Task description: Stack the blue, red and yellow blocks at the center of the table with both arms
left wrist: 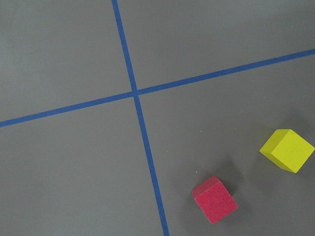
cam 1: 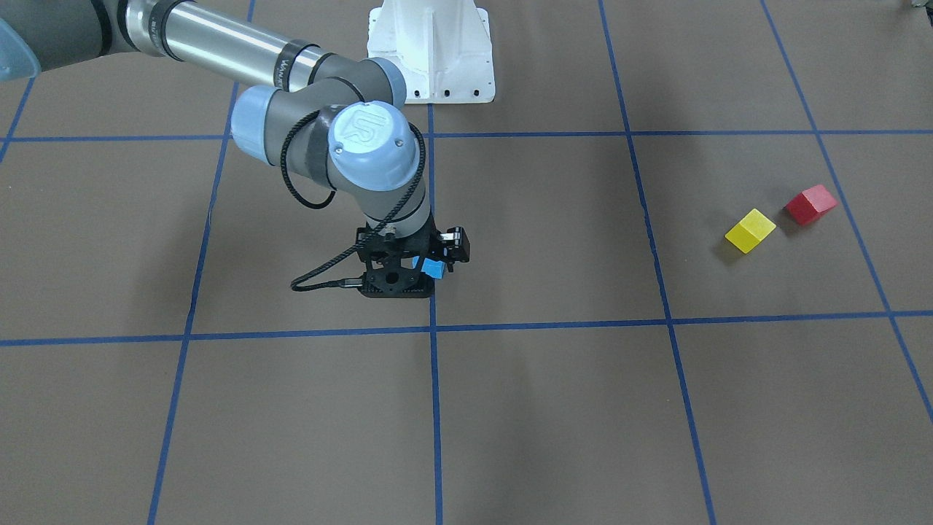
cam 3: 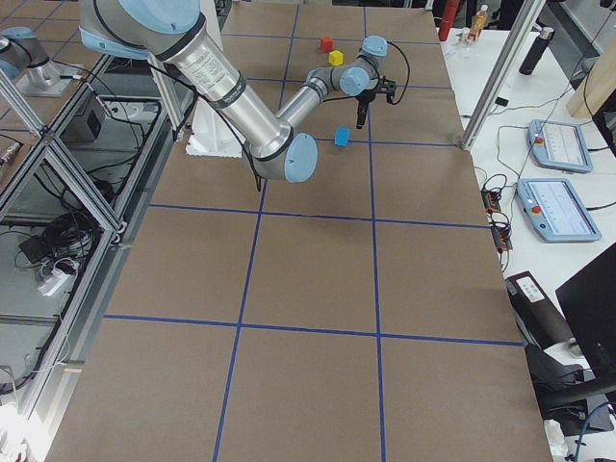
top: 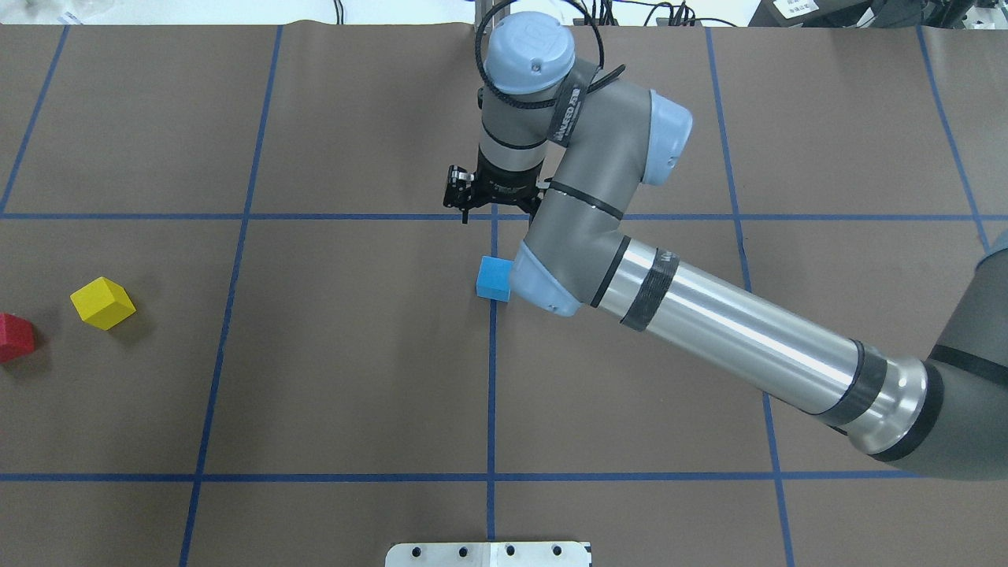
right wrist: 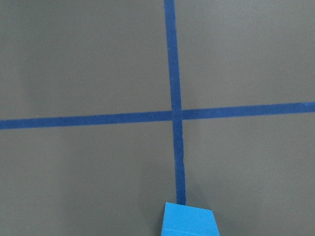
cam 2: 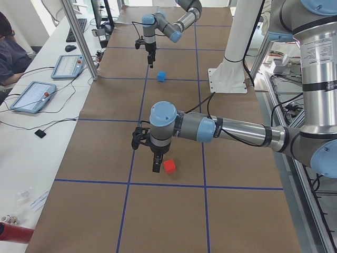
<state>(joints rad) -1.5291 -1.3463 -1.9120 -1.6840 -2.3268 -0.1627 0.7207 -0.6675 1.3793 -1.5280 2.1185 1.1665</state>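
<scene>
The blue block (top: 494, 279) rests on the table's centre tape line, free of any gripper; it also shows in the right wrist view (right wrist: 189, 220). My right gripper (top: 496, 211) hangs just beyond the block; it is open. The yellow block (top: 102, 302) and the red block (top: 14, 336) lie side by side at the far left, and both show in the left wrist view, the yellow block (left wrist: 287, 150) and the red block (left wrist: 214, 199). My left gripper (cam 2: 156, 166) shows only in the exterior left view, beside the red block; it is open.
Brown table with a blue tape grid (top: 491, 394). The white robot base (cam 1: 430, 51) stands at the table's robot-side edge. The right arm's long forearm (top: 748, 339) stretches over the right half of the table. Operator desks with tablets (cam 2: 31, 95) line the far side.
</scene>
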